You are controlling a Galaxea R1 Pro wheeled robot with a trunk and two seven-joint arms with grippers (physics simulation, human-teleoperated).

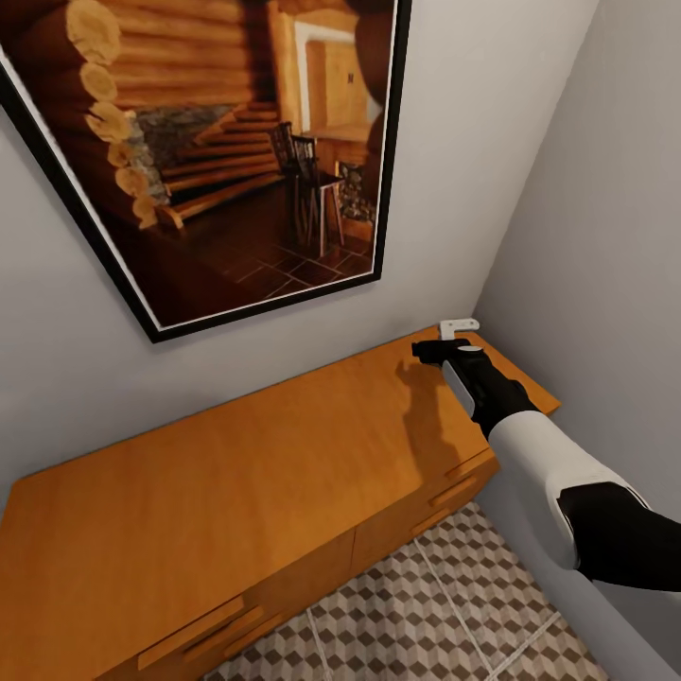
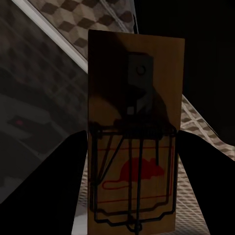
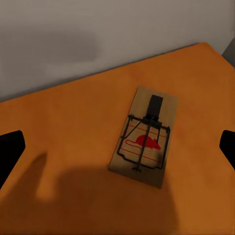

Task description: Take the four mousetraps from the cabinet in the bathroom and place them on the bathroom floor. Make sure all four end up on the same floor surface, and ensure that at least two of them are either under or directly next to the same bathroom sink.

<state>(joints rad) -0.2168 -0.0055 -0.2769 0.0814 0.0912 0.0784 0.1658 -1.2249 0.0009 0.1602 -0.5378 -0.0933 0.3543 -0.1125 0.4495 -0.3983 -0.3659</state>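
My left gripper (image 2: 132,196) grips one mousetrap (image 2: 134,122) upright between its fingers above the bathroom floor (image 2: 73,14). My right gripper (image 3: 117,147), outstretched, fingers spread, frames another mousetrap (image 3: 144,137) lying free on the cabinet (image 1: 236,473) near its far corner.

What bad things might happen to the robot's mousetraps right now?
The right gripper hangs open over a mousetrap lying at a slant on the cabinet. If the fingers close off-centre, it may skid away or twist. The trap sits near the cabinet's far corner, so a nudge might push it toward the edge. The left gripper seems to hold another trap upright, above the floor; a loose hold might drop it.
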